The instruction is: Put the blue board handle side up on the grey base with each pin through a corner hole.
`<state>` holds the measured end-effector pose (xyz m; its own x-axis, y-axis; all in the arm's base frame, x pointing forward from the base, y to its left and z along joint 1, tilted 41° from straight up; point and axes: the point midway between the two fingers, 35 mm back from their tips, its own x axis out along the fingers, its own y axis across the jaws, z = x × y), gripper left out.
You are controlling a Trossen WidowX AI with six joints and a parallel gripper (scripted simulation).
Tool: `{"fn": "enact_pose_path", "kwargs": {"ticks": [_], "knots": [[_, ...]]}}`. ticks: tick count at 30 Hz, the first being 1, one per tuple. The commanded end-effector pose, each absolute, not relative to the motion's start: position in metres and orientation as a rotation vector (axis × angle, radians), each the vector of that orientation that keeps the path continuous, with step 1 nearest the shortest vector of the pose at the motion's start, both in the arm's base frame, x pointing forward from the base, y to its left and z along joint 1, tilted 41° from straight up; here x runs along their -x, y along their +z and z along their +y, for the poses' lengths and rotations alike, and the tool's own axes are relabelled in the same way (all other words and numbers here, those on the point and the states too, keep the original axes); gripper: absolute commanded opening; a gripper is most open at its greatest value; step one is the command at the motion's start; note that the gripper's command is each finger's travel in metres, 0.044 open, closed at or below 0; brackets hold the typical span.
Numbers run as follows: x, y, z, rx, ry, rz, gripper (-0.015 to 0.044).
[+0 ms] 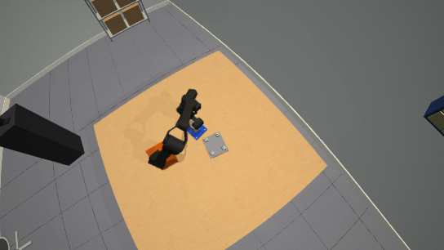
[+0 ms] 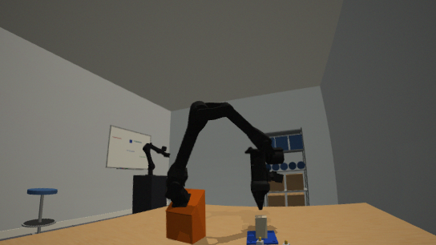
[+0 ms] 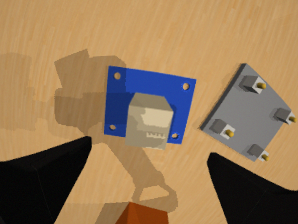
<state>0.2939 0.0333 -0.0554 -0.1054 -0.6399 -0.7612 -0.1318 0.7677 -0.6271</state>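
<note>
Wide open and empty at the pincer (image 1: 192, 107) (image 2: 260, 209) (image 3: 152, 151) — just above the handle (image 1: 194, 127) (image 2: 261, 226) (image 3: 150, 120) of the blue board (image 1: 197, 134) (image 2: 272, 237) (image 3: 182, 107), flat on the table (image 1: 253, 184) (image 2: 341, 220) (image 3: 225, 30), left of the grey base (image 1: 215, 145) (image 3: 245, 110).

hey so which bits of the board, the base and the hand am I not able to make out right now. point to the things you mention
- Board (image 1: 199, 132) (image 2: 250, 237) (image 3: 150, 85): in the top view, the arm covers part of it.
- Base (image 1: 215, 145) (image 3: 245, 110): in the exterior view, the bottom edge cuts it off, leaving only pin tops.
- Hand (image 1: 197, 123) (image 2: 260, 208) (image 3: 152, 151): in the top view, its fingertips are too small to separate.
</note>
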Motion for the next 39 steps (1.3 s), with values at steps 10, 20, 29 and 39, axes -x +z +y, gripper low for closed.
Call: {"fn": "enact_pose_path", "kwargs": {"ticks": [10,20,29,39], "knots": [[-0.291,-0.074,0.021,0.637,-0.475,1.646,0.044],[-0.291,-0.087,0.01,0.637,-0.475,1.646,0.044],[-0.29,-0.098,0.001,0.637,-0.475,1.646,0.044],[-0.288,-0.11,-0.009,0.638,-0.476,1.646,0.044]]}}
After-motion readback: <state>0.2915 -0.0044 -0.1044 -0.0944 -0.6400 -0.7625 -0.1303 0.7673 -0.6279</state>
